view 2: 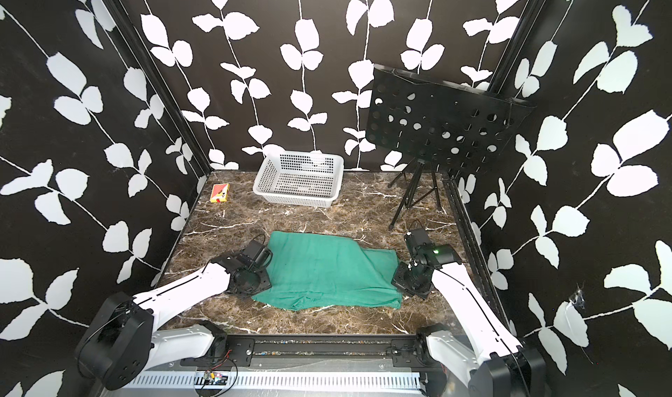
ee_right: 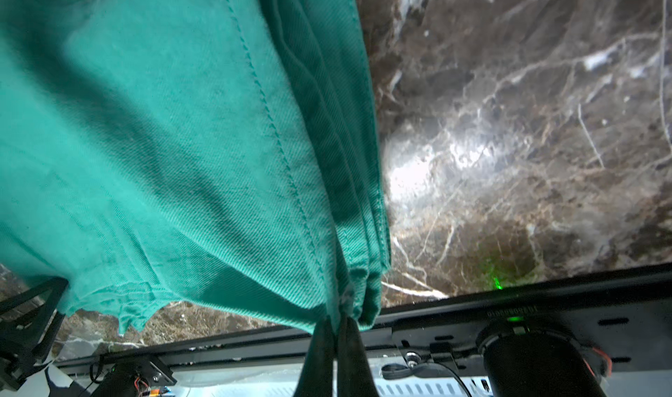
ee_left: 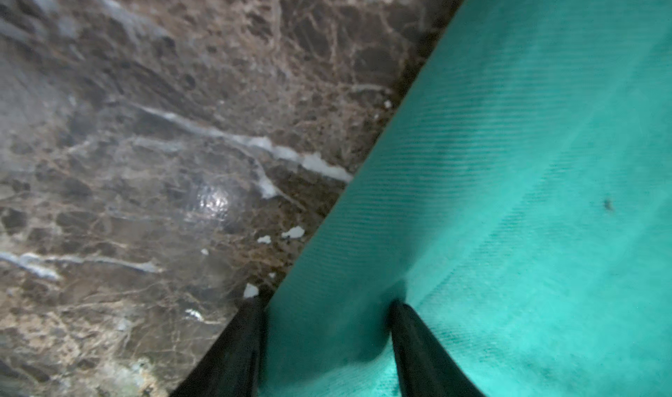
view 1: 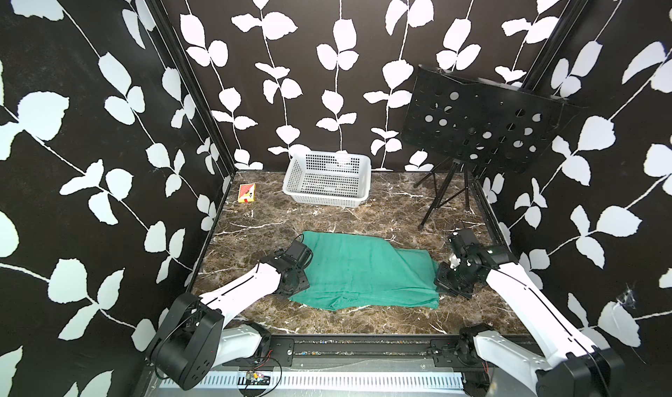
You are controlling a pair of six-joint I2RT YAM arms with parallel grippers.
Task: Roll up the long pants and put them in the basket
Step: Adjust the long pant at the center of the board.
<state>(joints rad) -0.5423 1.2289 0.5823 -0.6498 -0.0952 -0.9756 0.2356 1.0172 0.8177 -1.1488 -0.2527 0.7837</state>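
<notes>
The long pants (view 1: 363, 271) lie folded flat on the marble tabletop (view 1: 327, 224). The right gripper (ee_right: 336, 320) pinches tight on their stacked hem edge. The left gripper (ee_left: 327, 304) straddles the opposite edge, jaws apart, cloth between. Best move: bite through all layers, then lift both ends evenly.

White perforated plastic basket (view 1: 320, 197) stands at far middle of brown marble tabletop (view 1: 363, 220). Small red-and-yellow box (view 1: 246, 193) lies flat left of basket, apart from it. Black hole-punched music stand (view 1: 483, 122), desk tilted, stands on tripod right of basket. Black wallpaper (view 1: 327, 50) with white leaves rises behind basket.
</notes>
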